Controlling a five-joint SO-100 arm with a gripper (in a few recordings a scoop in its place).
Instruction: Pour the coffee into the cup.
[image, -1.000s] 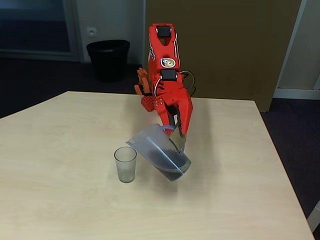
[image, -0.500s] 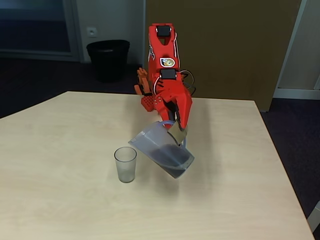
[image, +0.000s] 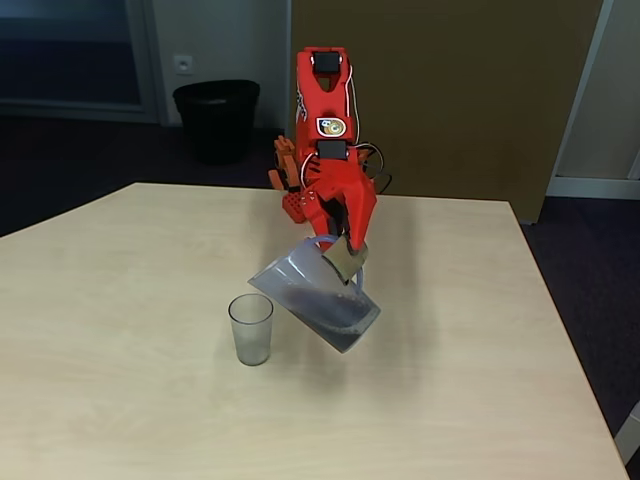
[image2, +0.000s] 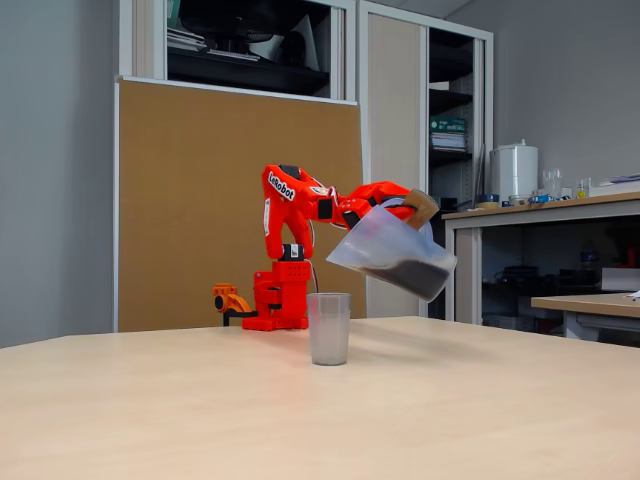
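Observation:
The clear plastic cup (image: 250, 328) (image2: 328, 327) stands upright on the light wooden table (image: 150, 400). My red gripper (image: 343, 258) (image2: 415, 208) is shut on the cardboard tab and handle of a translucent jug (image: 315, 297) (image2: 392, 254), held in the air. The jug tilts with its mouth toward the cup, up and to the right of it in both fixed views. Dark coffee (image: 330, 312) (image2: 415, 272) lies in the jug's lower part. No liquid is seen leaving the jug, and the cup looks empty.
The arm's red base (image2: 280, 300) stands at the table's far edge. A black waste bin (image: 216, 118) sits on the floor behind the table. A brown board (image2: 220, 200) and shelves rise behind the arm.
The jug has risen slightly and shifted left toward the cup, its mouth now closer above the cup's rim. The cup has not moved.

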